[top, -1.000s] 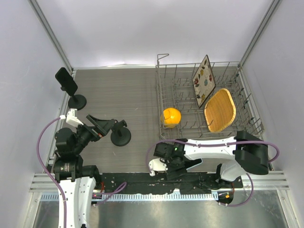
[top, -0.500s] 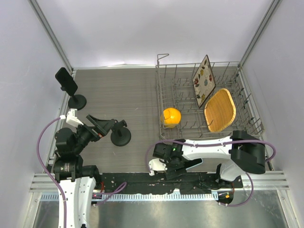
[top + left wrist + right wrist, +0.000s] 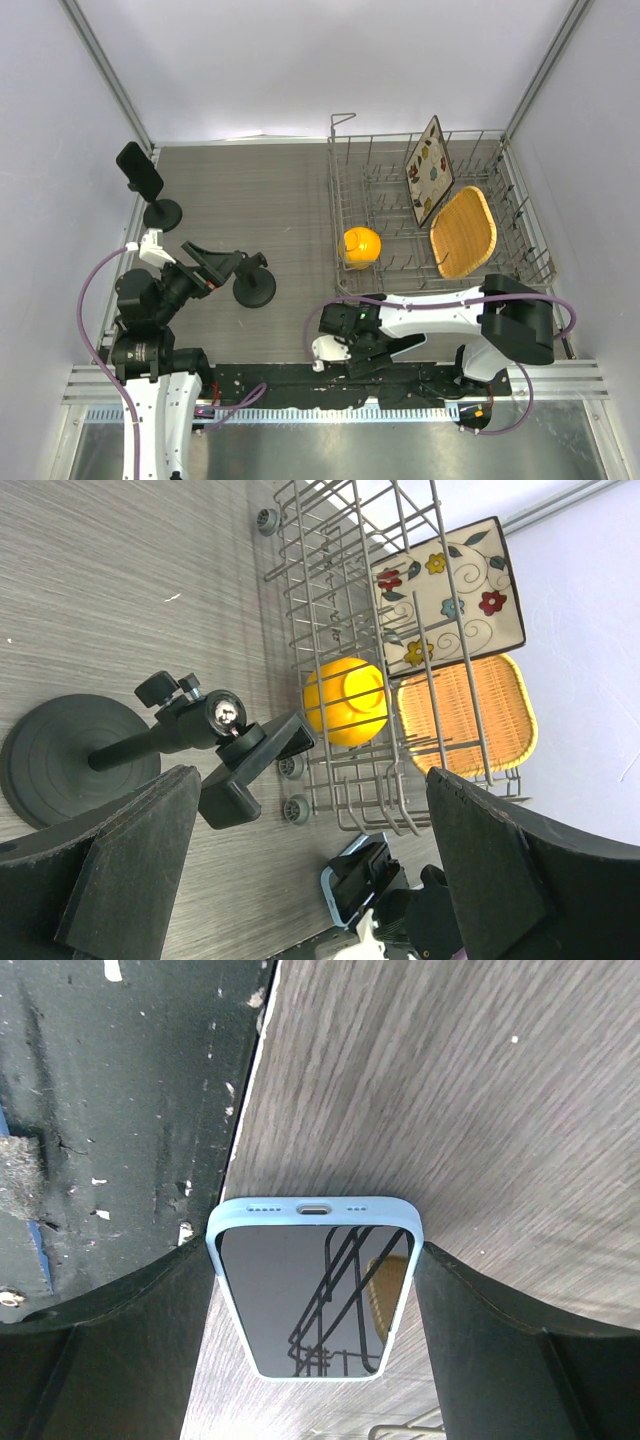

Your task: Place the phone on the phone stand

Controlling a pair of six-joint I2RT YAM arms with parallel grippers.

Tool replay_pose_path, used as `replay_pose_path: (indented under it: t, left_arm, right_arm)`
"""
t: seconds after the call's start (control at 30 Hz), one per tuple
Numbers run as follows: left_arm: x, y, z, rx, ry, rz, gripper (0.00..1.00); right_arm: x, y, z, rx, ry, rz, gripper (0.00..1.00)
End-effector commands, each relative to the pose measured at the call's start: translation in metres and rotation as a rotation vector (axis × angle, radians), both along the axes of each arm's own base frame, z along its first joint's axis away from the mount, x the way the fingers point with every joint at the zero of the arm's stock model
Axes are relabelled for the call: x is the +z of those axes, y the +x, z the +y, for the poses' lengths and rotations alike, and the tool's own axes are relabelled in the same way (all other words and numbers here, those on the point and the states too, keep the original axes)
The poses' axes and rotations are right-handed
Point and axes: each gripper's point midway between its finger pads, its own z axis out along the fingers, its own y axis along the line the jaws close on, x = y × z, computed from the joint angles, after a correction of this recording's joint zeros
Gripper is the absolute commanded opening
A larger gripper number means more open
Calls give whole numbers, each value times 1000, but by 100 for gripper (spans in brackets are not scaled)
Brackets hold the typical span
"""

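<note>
Grey bench point(image 3: 280, 200) from above: the phone point(image 3: 321, 351) lies flat near the front edge, well apart from the stand point(image 3: 255, 290) further left. In the left wrist view, the left fingers point(image 3: 110, 860) gape empty, framing the stand. In the right wrist view, the right fingers point(image 3: 500, 1340) stand close against the phone's long edges. Whether they pinch yet I cannot tell, so I'd squeeze squarely and lift level before carrying it over.

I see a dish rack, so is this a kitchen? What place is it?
Probably a robot test booth, not a kitchen: two robot arms bolted to the table, plain white walls boxing it in, a phone stand near the dish rack.
</note>
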Motion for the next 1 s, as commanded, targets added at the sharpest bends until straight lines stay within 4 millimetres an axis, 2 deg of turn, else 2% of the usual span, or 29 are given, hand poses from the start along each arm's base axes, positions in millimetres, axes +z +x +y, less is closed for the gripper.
replay_pose_path:
  t: [0.0, 0.03, 0.13, 0.27, 0.47, 0.5, 0.57, 0.6, 0.67, 0.83, 0.97]
  left_arm:
    - [17, -2, -2, -19, 10, -50, 100]
    - [17, -2, -2, -17, 9, -49, 100]
    - [16, -2, -3, -15, -1, -43, 100]
    - [20, -3, -4, -18, -14, -57, 100]
    - [37, -2, -11, -59, -52, -94, 95]
    - [39, -2, -12, -66, -55, -100, 95]
    - [47, 0, -13, -73, -62, -122, 93]
    - [49, 0, -14, -79, -65, -131, 93]
    - [60, 2, -15, -87, -82, -163, 92]
    - [86, -4, -27, -177, -99, -247, 86]
    - [81, -11, -34, -244, -40, -285, 85]
  right_arm:
    - [11, 23, 6, 12, 34, -133, 4]
    - [15, 23, 7, 9, 44, -140, 1]
    - [26, 27, 12, -17, 81, -176, 1]
    - [52, 27, 27, -53, 195, -209, 1]
    - [72, 16, 44, -81, 351, -173, 1]
    - [80, 17, 52, -82, 410, -179, 1]
    - [81, 15, 56, -80, 457, -170, 1]
    - [89, 16, 65, -84, 518, -175, 1]
    - [89, 13, 71, -99, 564, -161, 1]
    - [99, 12, 102, -144, 725, -130, 1]
    - [112, 18, 124, -206, 817, -139, 1]
